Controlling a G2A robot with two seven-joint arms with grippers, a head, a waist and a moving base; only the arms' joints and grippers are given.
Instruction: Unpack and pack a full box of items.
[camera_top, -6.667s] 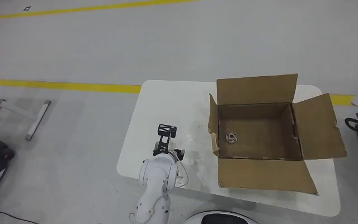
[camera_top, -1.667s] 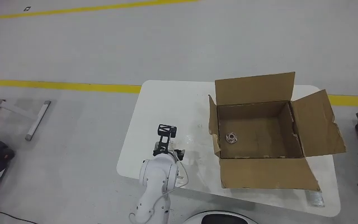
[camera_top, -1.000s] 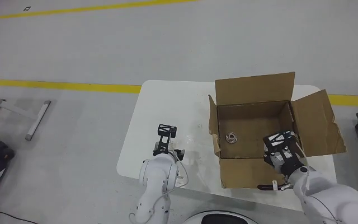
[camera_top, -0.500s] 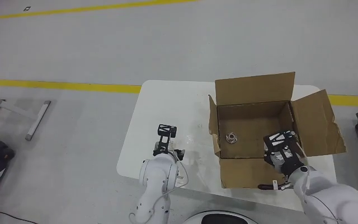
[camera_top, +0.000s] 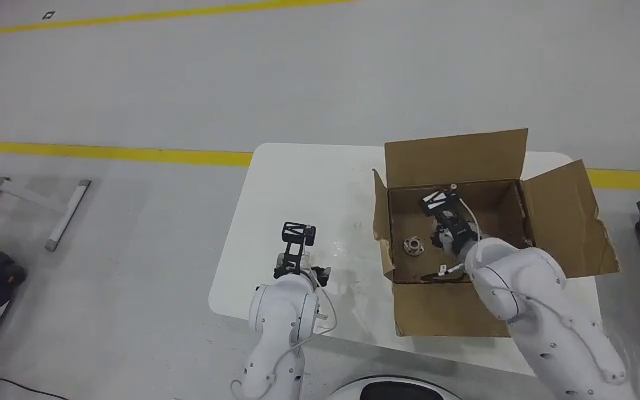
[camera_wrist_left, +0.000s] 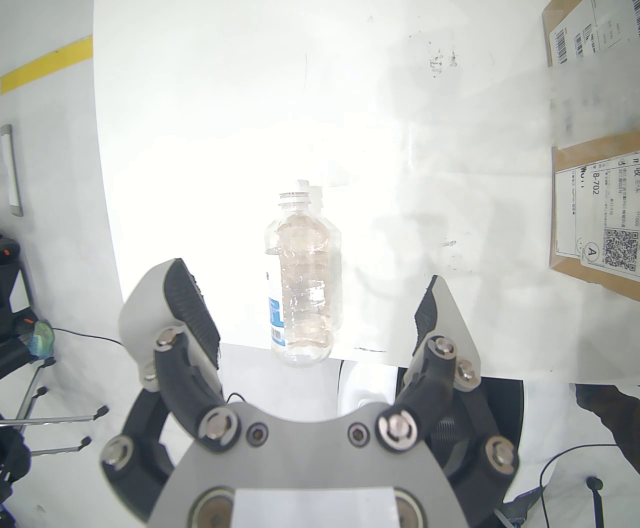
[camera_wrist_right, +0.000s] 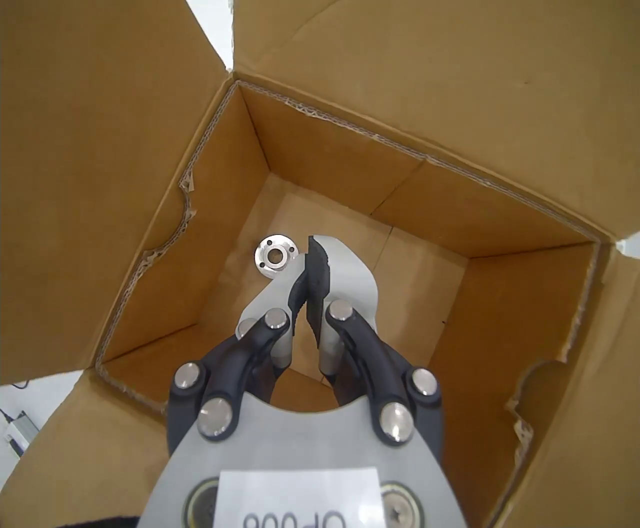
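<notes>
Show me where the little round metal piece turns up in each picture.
Top view: the round metal piece lies on the floor of the cardboard box, near its torn wall.
Right wrist view: the piece lies on the box floor, just past the shut jaws of the right gripper.
Left wrist view: faces a clear bottle on the table, with the box's labelled outside at the edge.
Shared landmark: the box.

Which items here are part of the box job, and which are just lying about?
Job: open brown cardboard box; round silver metal flange on its floor; shut right gripper over the box.
Lying about: clear plastic bottle on the white table; open left gripper by the bottle; grey metal stand on the floor; yellow floor line.
</notes>
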